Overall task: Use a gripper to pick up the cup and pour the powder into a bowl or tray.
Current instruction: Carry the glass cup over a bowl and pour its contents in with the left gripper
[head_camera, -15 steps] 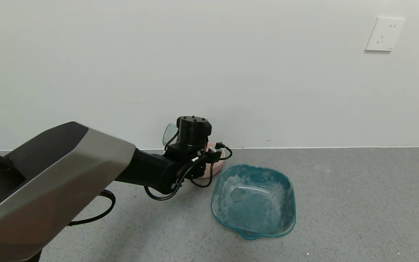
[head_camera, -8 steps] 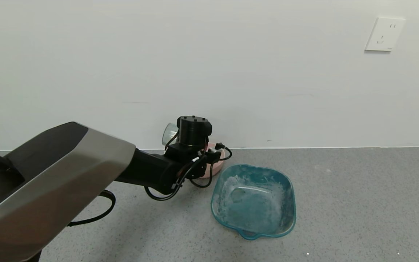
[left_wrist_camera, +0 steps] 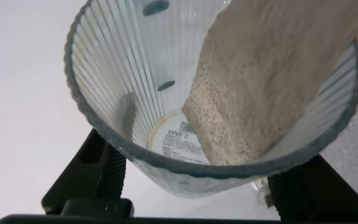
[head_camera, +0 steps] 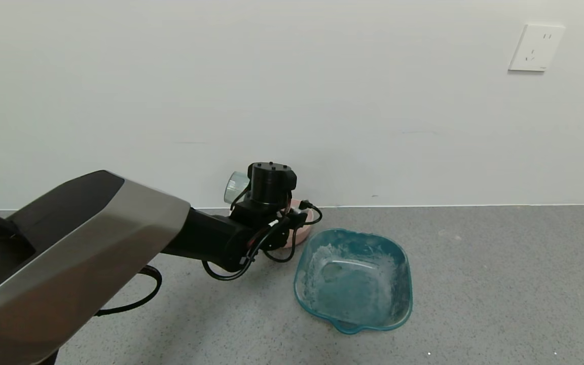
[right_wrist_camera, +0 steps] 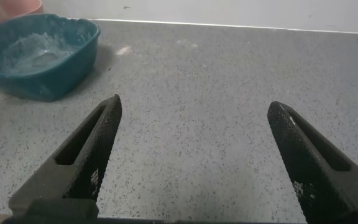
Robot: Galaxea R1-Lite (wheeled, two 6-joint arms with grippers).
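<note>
A: While we're reaching to the wall, our L gripper [left_wrist_camera: 191, 186] is pinching the cup [left_wrist_camera: 213, 93], tipped over the pink bowl [head_camera: 303, 223]; powder [left_wrist_camera: 260, 81] is sliding toward its rim.

B: Our R gripper [right_wrist_camera: 197, 155] is hovering w/ fingers spread over the table top, nr the teal tray [right_wrist_camera: 36, 56].

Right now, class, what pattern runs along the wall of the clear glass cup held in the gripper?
Fine lengthwise ribs line the clear cup; the left wrist view shows them best.
</note>
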